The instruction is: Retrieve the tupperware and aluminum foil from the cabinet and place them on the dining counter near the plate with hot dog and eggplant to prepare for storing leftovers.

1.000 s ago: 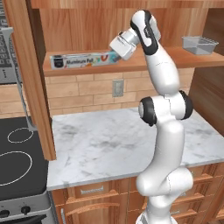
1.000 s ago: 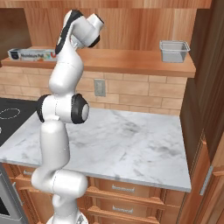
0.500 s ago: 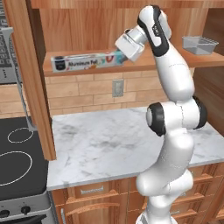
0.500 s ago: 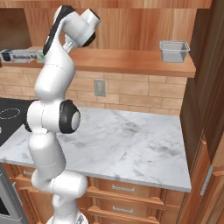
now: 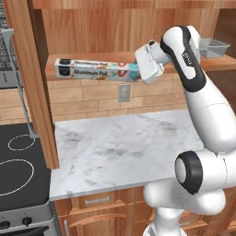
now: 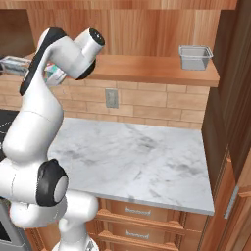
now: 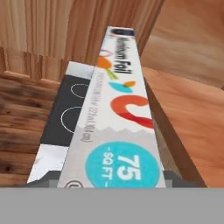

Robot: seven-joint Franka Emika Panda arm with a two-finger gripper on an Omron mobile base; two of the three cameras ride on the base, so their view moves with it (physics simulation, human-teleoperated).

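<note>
White gripper (image 5: 138, 69) at teal end of aluminum foil (image 5: 94, 70), jaws set about carton's width, one each side of box end; looks clamped on it. Foil carton is held lengthwise just past front edge of cabinet (image 5: 83, 27) shelf, black end toward upright side panel. Tupperware (image 6: 195, 57) stands far along same shelf, well apart from foil. Marble worktop (image 5: 120, 147) below; stove (image 5: 18, 170) beside it.

The aluminum foil (image 7: 118, 127) carton reads "Aluminum Foil" and "75 SQ FT".
</note>
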